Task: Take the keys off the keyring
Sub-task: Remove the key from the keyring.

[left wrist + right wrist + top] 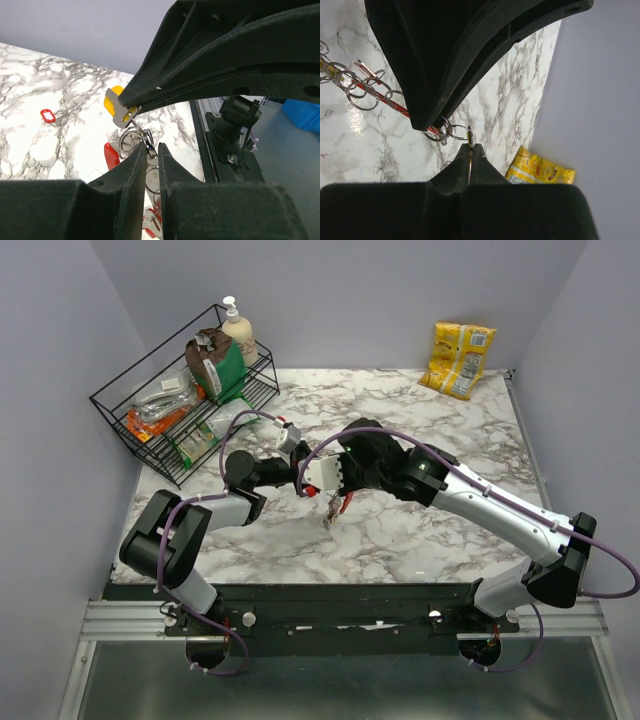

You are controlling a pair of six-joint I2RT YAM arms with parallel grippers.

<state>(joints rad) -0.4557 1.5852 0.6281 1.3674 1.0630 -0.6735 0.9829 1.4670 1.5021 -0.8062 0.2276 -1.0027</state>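
Both grippers meet above the middle of the marble table, with the bunch of keys (330, 510) dangling below them. My right gripper (471, 147) is shut on the thin blade of a yellow-headed key (116, 102), which hangs from the keyring (131, 140). My left gripper (152, 150) has its jaws a narrow gap apart, and silvery rings sit at the tips and in that gap. A red strap with a chain of rings (362, 90) trails away in the right wrist view. A red piece (111, 154) hangs behind the rings.
A loose key with a red tag (47, 116) lies on the marble. A black wire rack (150, 425) with packets and a soap bottle (238, 330) stands at the back left. A yellow snack bag (458, 358) lies at the back right.
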